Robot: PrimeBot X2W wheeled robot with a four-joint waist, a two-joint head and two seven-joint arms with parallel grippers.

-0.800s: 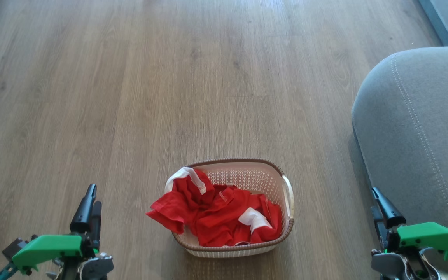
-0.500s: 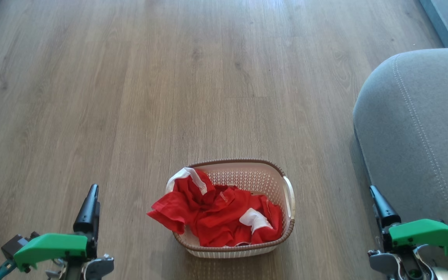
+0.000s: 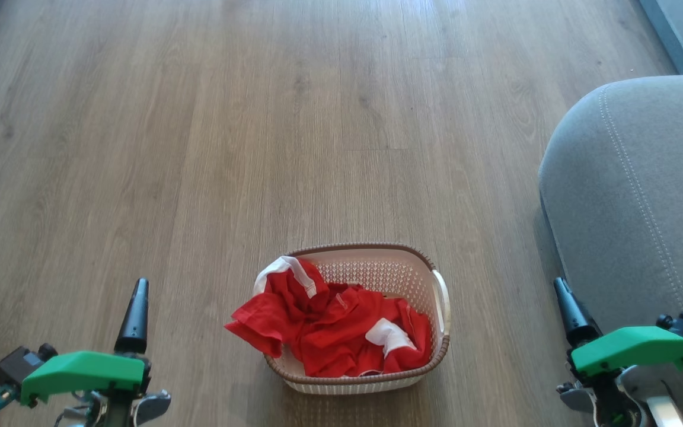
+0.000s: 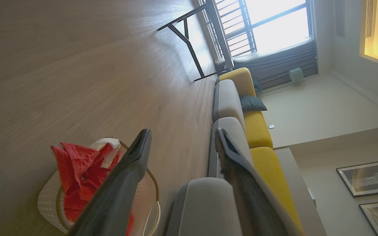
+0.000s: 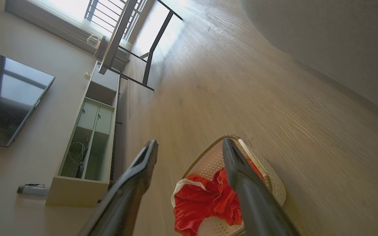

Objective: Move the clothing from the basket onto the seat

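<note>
While the left gripper (image 4: 183, 134) hangs at the lower left, jaws spread wide and empty, the clothing (image 3: 329, 329), crumpled bright red fabric with white trim bands, lies heaped in the cream basket (image 3: 377, 270) on the wooden floor (image 3: 258, 118), one fold spilling over its left rim. Well apart to the right stands the grey seat (image 3: 632, 196). Beside its near edge, the right gripper (image 5: 189, 142) hovers, jaws likewise parted and empty.

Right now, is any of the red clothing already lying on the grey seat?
No, the clothing lies in the basket, and the seat's visible part holds nothing.
</note>
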